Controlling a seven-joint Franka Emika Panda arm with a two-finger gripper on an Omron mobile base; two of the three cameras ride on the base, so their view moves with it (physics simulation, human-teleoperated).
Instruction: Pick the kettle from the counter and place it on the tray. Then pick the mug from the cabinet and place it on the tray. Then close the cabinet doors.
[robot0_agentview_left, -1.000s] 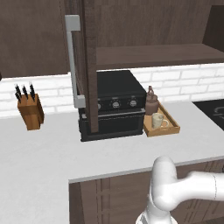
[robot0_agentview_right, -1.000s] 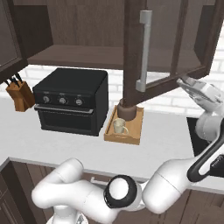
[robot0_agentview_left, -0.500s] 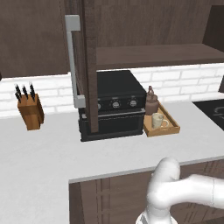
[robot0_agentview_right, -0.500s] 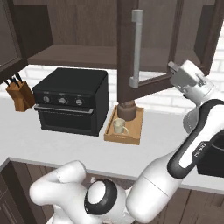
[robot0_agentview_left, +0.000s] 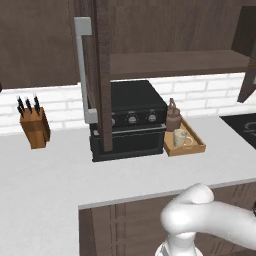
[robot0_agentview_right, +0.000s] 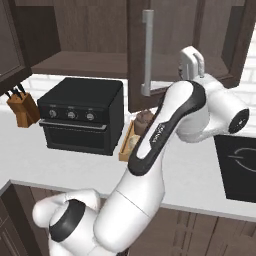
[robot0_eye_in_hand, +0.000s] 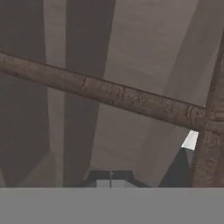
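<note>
While the kettle (robot0_agentview_left: 173, 115) and mug (robot0_agentview_left: 180, 138) sit on the tray (robot0_agentview_left: 196, 149), the pincer (robot0_eye_in_hand: 111, 183) faces the cabinet (robot0_eye_in_hand: 131, 52) interior. Its tips lie pressed together, holding nothing.

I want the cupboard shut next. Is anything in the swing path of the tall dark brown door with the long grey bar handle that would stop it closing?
Nothing visible blocks the tall dark brown cabinet door. The shelf opening behind it looks bare, and the small brown kettle and cream mug sit low on the orange-brown wooden tray, beside the black oven.
</note>
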